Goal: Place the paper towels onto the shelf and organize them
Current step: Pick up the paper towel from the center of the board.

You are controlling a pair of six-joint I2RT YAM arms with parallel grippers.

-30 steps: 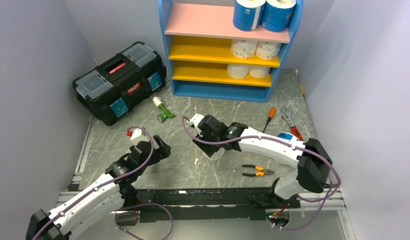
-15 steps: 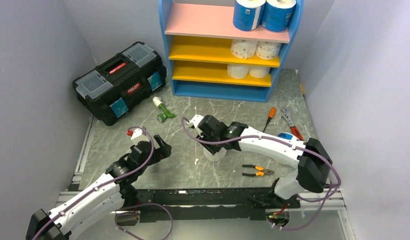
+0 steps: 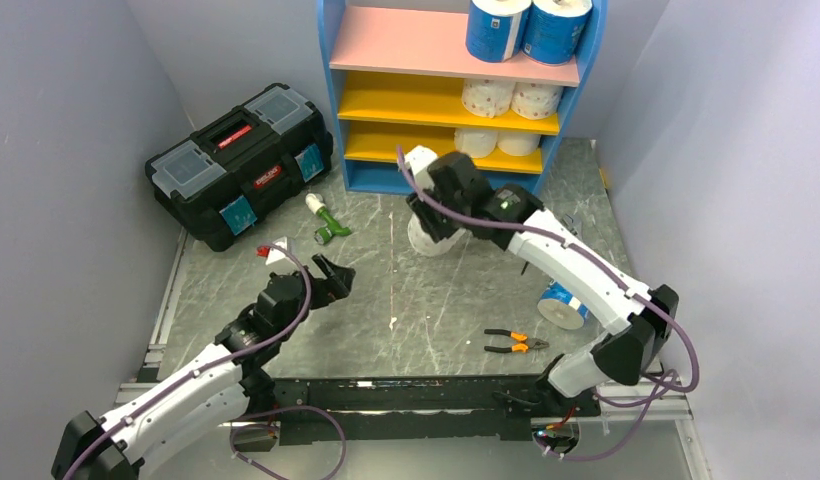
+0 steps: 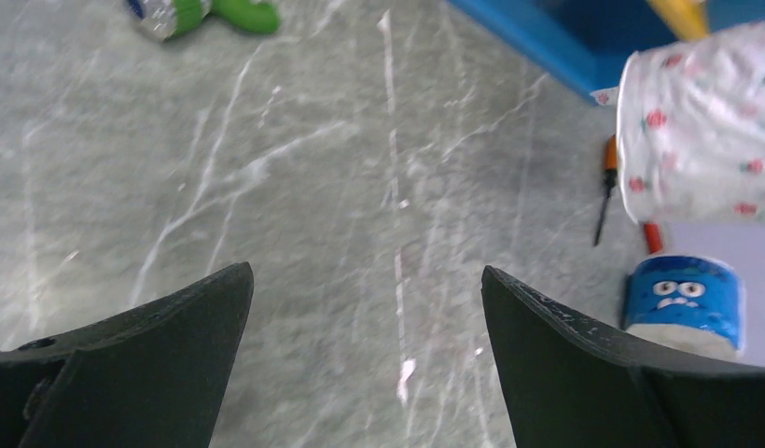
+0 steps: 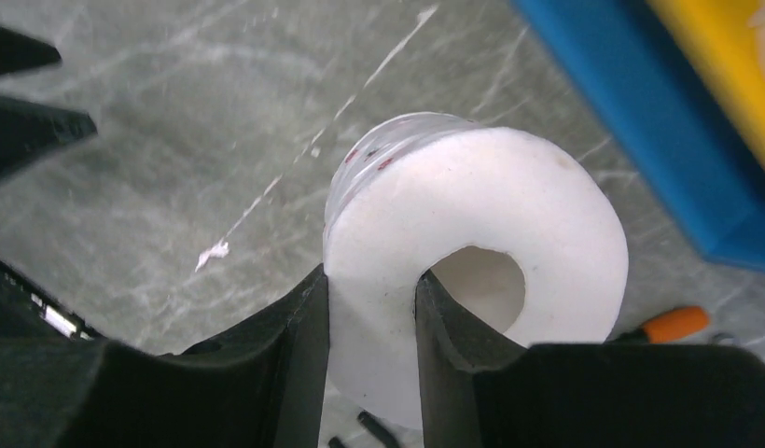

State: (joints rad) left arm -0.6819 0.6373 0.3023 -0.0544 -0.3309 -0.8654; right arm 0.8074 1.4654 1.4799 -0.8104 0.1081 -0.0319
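My right gripper (image 3: 429, 222) is shut on the wall of a white paper towel roll with pink dots (image 3: 424, 238), one finger (image 5: 453, 322) inside the core and one outside. The roll (image 5: 509, 205) hangs above the floor just in front of the blue base of the shelf (image 3: 446, 183). The shelf holds two blue-wrapped rolls (image 3: 497, 28) on its pink top board, two pink-dotted rolls (image 3: 486, 97) on the middle yellow board and two white rolls (image 3: 476, 142) on the lower one. Another blue roll (image 3: 564, 305) lies on its side on the floor by the right arm. My left gripper (image 3: 331, 280) hovers open and empty over bare floor (image 4: 365, 280).
A black toolbox (image 3: 241, 165) sits at the back left. A green-and-white tool (image 3: 326, 222) lies in front of it. Orange-handled pliers (image 3: 516, 343) lie near the right arm's base. A screwdriver (image 4: 607, 177) lies right of the held roll. Grey walls close in both sides.
The right gripper closed on the pink-dotted roll, lifted it off the floor and carried it toward the shelf, uncovering the blue roll. The left gripper edged forward.
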